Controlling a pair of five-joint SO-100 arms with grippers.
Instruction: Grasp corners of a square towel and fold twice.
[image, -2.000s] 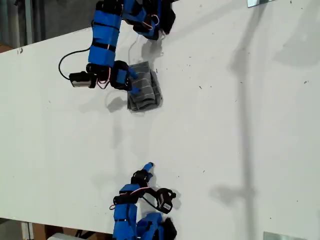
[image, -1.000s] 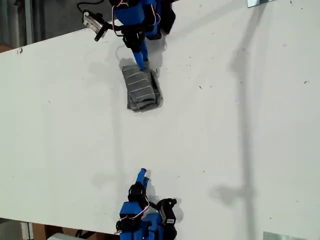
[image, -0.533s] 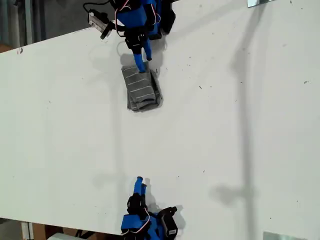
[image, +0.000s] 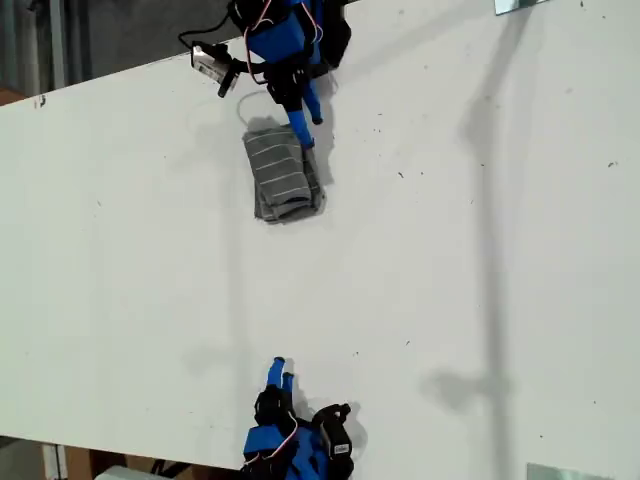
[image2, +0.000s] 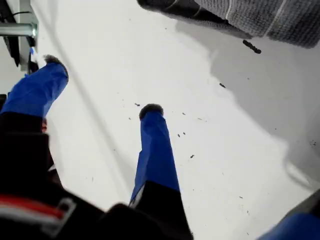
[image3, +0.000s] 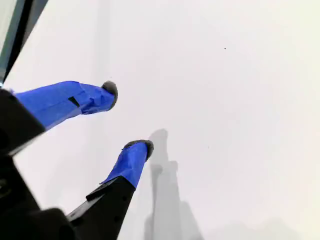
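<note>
The towel (image: 282, 180) lies folded into a small, slightly rumpled grey striped bundle on the white table (image: 450, 250), near the top of the exterior view. Its corners are lost in the folds. My first gripper (image: 306, 125) hovers at the bundle's top right edge in the exterior view. In the first wrist view that gripper (image2: 100, 86) is open and holds nothing, with the towel (image2: 270, 17) just beyond its fingertips. My second gripper (image: 282, 372) sits at the bottom of the exterior view, far from the towel. The second wrist view shows it (image3: 127, 118) open over bare table.
A metal piece (image: 520, 5) sits at the exterior view's top right corner and another (image: 565, 472) at its bottom right. The table's edge runs slanted along the exterior view's top left. Small dark specks (image2: 251, 47) dot the surface near the towel.
The first arm lifted off the towel, pulled back toward the top edge and swung its gripper to the towel's right edge in the exterior view. The second arm retracted toward the bottom edge.
</note>
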